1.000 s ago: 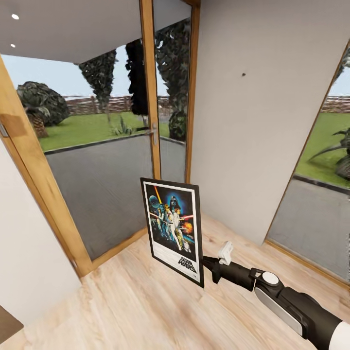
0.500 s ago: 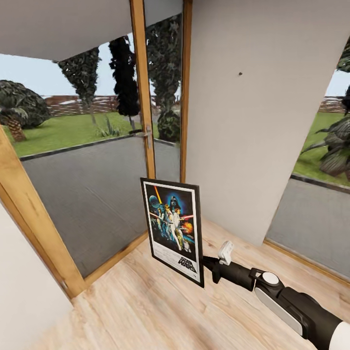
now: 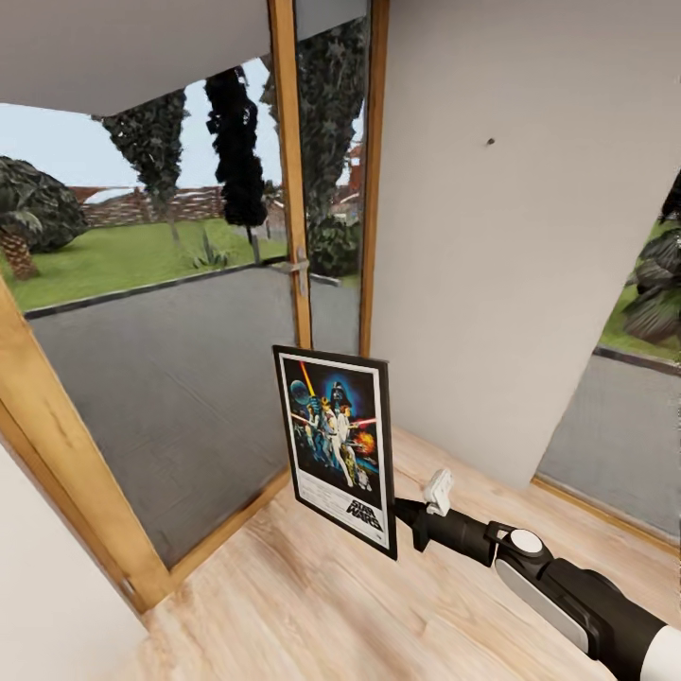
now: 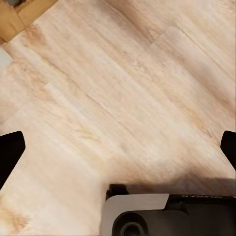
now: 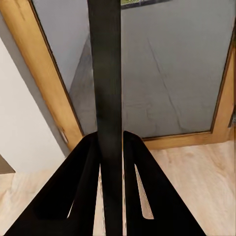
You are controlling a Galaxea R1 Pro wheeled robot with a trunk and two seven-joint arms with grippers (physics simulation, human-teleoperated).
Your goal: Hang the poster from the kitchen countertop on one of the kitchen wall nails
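The poster [image 3: 338, 445], a portrait Star Wars print in a thin black frame, is held upright above the wooden floor with its face towards the camera. My right gripper [image 3: 404, 518] is shut on its lower right edge. In the right wrist view the poster's black edge [image 5: 104, 73] runs between the two fingers [image 5: 83, 167] of the right gripper [image 5: 111, 142]. A wall nail [image 3: 489, 143] shows as a tiny dark dot high on the light-grey wall, up and to the right of the poster. My left gripper [image 4: 118, 147] hangs open over bare floor. The kitchen countertop is out of view.
Wood-framed glass doors [image 3: 288, 189] stand left of the grey wall panel [image 3: 473, 284], with a terrace and garden beyond. Another glazed opening [image 3: 624, 407] lies right of the wall. Light wooden floor [image 3: 312, 605] spreads below. A white wall [image 3: 47, 586] is at the near left.
The whole view has shifted, so the camera has moved; the door frame and nail sit differently in the picture. The poster and right arm keep their place in view.
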